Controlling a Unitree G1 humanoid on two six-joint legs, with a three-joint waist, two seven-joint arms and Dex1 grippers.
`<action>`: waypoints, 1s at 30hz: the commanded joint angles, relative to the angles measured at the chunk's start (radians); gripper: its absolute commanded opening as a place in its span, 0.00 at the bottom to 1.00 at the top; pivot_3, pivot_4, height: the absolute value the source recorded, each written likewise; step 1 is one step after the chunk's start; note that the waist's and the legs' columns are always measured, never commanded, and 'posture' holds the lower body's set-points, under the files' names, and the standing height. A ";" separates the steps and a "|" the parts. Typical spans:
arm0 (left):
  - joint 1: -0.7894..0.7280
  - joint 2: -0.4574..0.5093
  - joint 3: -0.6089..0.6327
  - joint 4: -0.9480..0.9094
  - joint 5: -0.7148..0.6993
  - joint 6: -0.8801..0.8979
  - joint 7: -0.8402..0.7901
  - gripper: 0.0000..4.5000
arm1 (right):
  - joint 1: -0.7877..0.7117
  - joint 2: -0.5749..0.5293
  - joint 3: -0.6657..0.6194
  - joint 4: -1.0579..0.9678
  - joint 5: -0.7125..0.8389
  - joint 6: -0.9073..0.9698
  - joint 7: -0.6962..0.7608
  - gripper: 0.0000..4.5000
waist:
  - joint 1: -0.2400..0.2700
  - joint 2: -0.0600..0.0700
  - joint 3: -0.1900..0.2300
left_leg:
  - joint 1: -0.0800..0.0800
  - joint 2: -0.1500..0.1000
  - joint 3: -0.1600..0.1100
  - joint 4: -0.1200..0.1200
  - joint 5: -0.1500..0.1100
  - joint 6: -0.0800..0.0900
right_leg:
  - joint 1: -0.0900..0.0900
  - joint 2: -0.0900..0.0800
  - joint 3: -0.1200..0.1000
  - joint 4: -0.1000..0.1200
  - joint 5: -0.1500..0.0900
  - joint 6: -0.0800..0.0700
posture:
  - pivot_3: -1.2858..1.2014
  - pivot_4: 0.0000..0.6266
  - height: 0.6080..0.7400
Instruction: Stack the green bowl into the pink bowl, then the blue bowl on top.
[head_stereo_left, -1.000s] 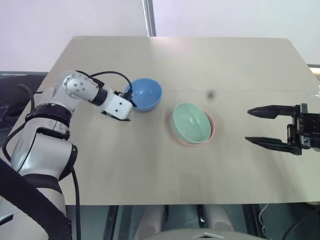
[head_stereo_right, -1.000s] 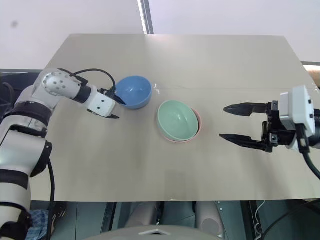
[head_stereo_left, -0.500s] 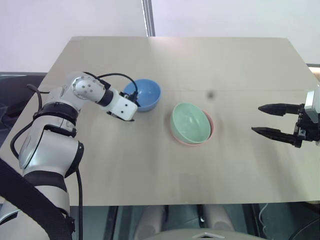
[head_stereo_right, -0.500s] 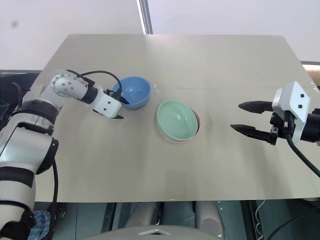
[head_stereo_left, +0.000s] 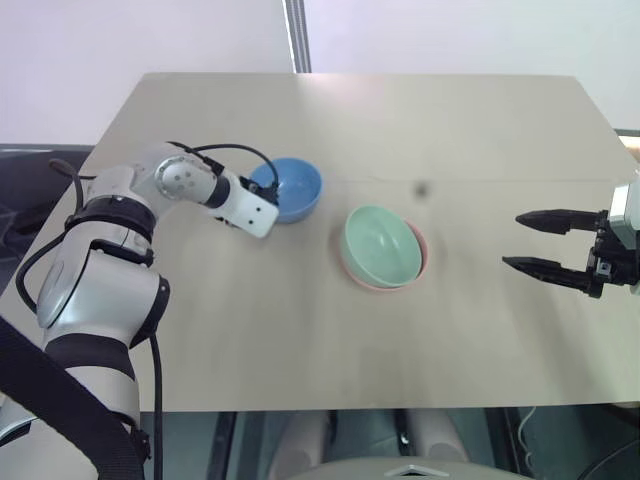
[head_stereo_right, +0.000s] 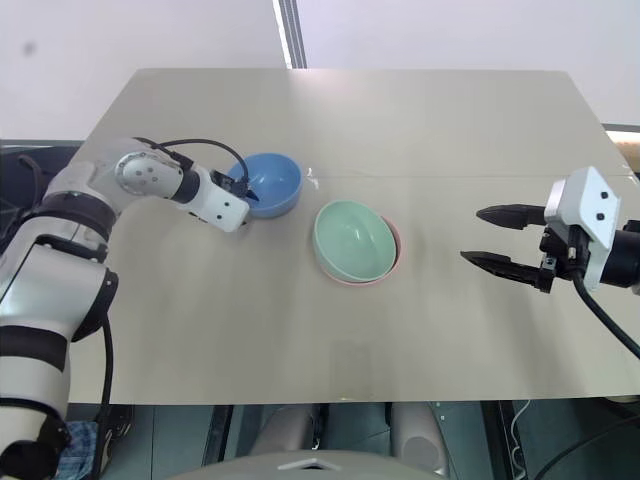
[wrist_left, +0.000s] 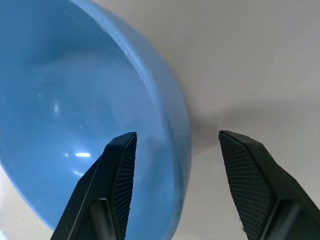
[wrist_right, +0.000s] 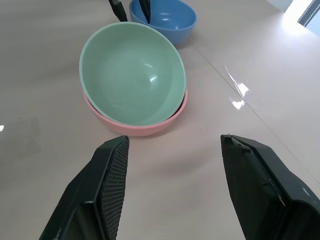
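Left gripper (wrist_left: 175, 145) spread, straddling blue bowl (head_stereo_left: 292, 187) rim. Right gripper (head_stereo_left: 540, 253) spread, over bare table (head_stereo_left: 480, 340) near right edge.

Three bowls on one table (head_stereo_left: 500, 130): one green bowl (head_stereo_left: 380, 242), one pink bowl (head_stereo_left: 421, 262), one blue bowl (head_stereo_left: 297, 187).

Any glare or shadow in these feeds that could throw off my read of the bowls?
Right wrist view: bright glare streak on the table beside the green bowl nested in the pink bowl. Left wrist view: small highlights inside the blue bowl, soft shadow under its rim. Eye views: even light, no glare on the bowls.
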 joint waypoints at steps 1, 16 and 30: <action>-0.030 0.005 0.012 0.009 -0.003 -0.012 0.006 0.50 | 0.000 0.001 -0.041 -0.026 0.001 -0.017 0.002 0.72 | 0.000 0.000 0.000 | 0.000 0.000 0.000 0.000 0.000 0.000 | 0.000 0.000 0.000 0.000 0.000 0.000 | 0.52 0.24 1.00; -0.028 -0.016 0.061 -0.020 -0.131 -0.127 -0.154 0.01 | 0.015 0.007 -0.071 -0.021 0.018 -0.023 0.026 0.72 | 0.000 0.000 0.000 | 0.000 0.000 0.000 0.000 0.000 0.000 | 0.000 0.000 0.000 0.000 0.000 0.000 | 0.52 0.24 1.00; -0.187 -0.122 0.087 -0.219 -0.414 -0.244 -0.367 0.01 | 0.067 0.041 -0.227 -0.014 0.096 -0.022 0.103 0.72 | 0.000 -0.001 0.001 | -0.003 -0.001 -0.003 0.002 0.000 0.000 | 0.000 -0.001 -0.004 -0.001 0.000 0.000 | 0.52 0.24 1.00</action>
